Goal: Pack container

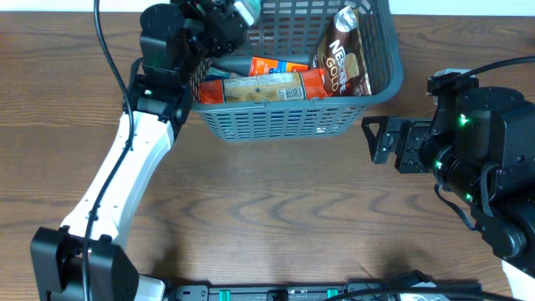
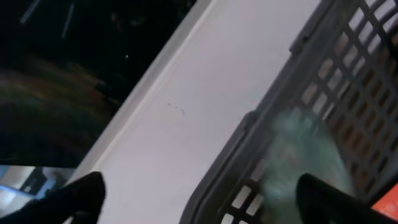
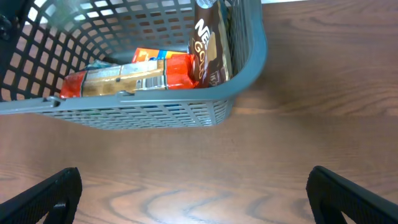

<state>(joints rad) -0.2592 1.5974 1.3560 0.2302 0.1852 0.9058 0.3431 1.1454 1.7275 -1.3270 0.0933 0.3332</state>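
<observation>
container holds packets, pouch | left gripper spread wide, empty, container rim between fingers | right gripper spread, empty, container ahead | nothing loose seen, likely nearly done

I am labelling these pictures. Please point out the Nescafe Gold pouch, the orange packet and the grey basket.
Nescafe Gold pouch (image 1: 343, 57): overhead view, on its printed front.
orange packet (image 1: 263, 87): overhead view, on its pale middle.
grey basket (image 1: 284, 125): overhead view, on its near lattice wall.

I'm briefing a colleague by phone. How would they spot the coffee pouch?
On the wooden table, find the grey basket at the far edge. At its right end a brown pouch leans upright; its neighbours are orange packs lying flat.
</observation>
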